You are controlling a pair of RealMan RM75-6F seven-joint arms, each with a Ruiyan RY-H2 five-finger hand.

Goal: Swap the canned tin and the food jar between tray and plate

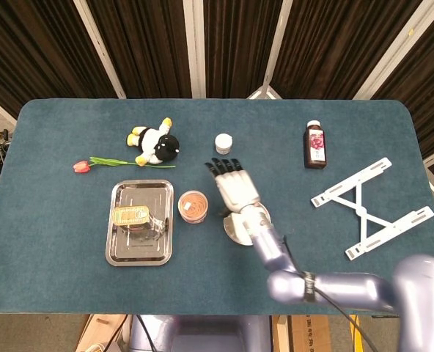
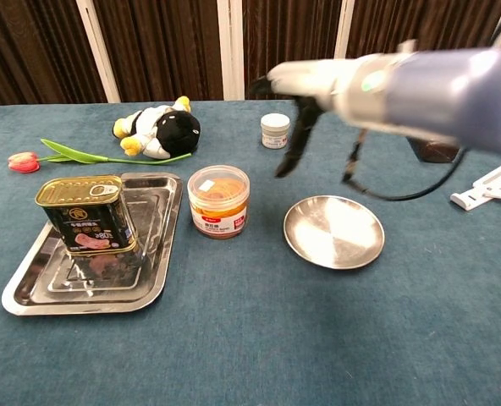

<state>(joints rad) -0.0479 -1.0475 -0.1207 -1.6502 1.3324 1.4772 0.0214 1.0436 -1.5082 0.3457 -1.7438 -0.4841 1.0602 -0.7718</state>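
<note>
The food jar [image 2: 218, 201], clear with orange contents and a red-and-white label, stands on the tabletop between the tray [image 2: 159, 283] and the plate [image 2: 333, 231]. The canned tin [image 2: 85, 214] stands in the tray. The chest view shows their labels. The right hand [image 1: 236, 188] hovers, fingers spread, empty, blurred in the chest view.

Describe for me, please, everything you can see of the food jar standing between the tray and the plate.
The food jar is a squat, clear plastic-looking tub with orange-brown contents, a see-through lid and a red and white label round its lower half. It stands upright on the blue tablecloth, between the tray and the plate, touching neither. The right robot hand hangs above and to the side, not touching it.
</note>
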